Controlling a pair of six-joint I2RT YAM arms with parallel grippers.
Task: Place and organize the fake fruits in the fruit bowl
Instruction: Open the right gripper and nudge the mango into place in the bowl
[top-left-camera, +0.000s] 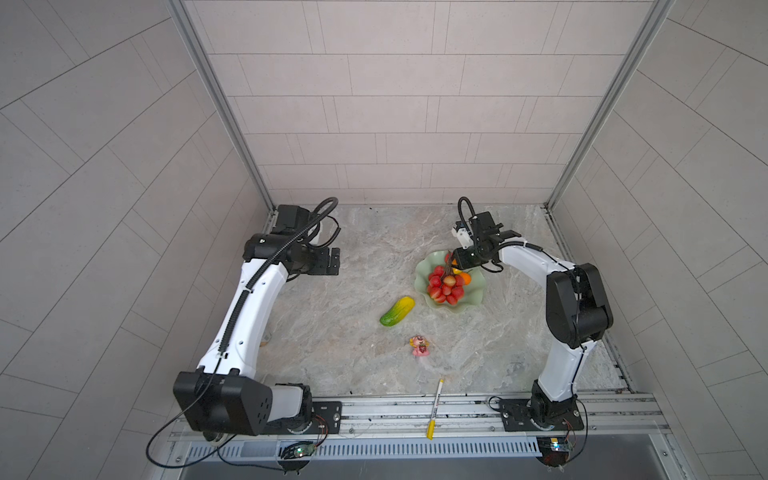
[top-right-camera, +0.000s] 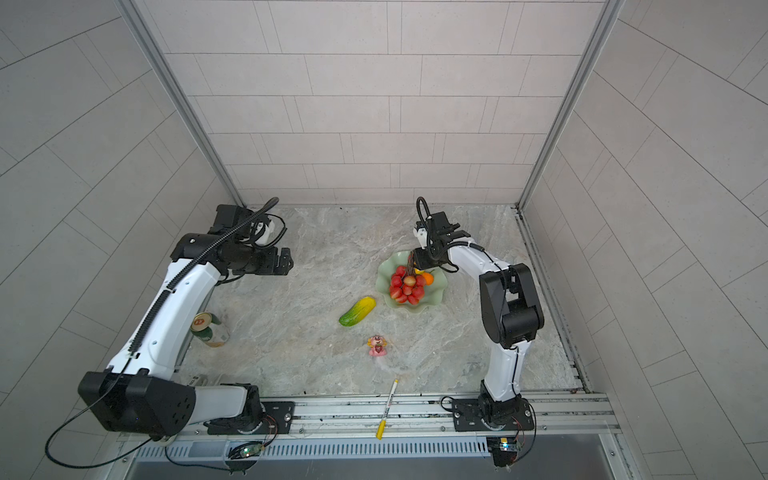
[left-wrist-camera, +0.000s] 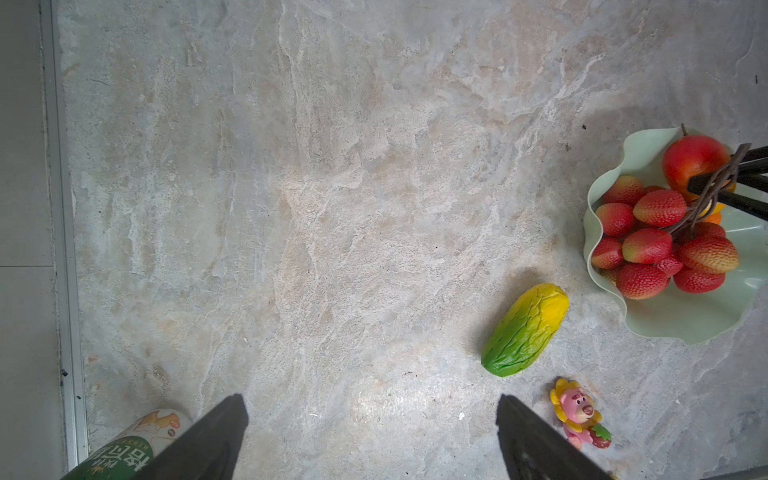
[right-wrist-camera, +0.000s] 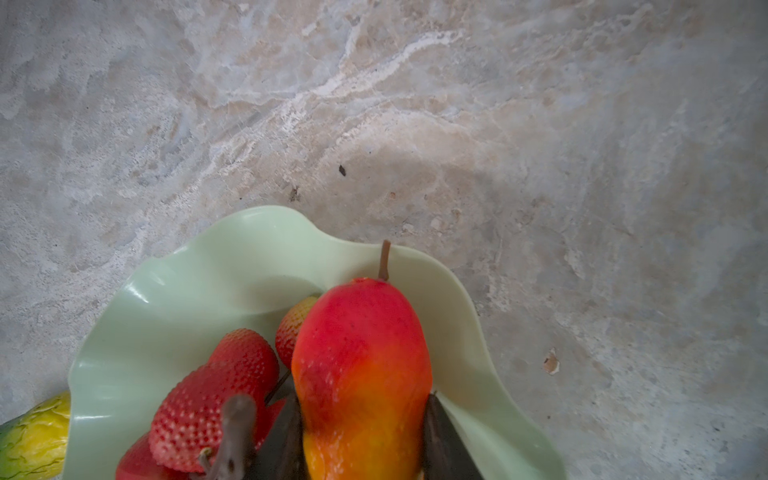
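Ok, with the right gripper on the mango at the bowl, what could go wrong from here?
1. The mango in the right gripper sits close to the fruit bowl's low wavy rim; released there, it may roll out.
2. The lychee bunch has its stem up beside a finger, so pulling away could snag it.
3. The green-to-yellow fruit lies on the table, and the bowl looks crowded.

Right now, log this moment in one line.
right fingers: shut on mango, over fruit bowl | left fingers: open, empty | in bowl: lychee bunch, orange | on table: green-yellow fruit
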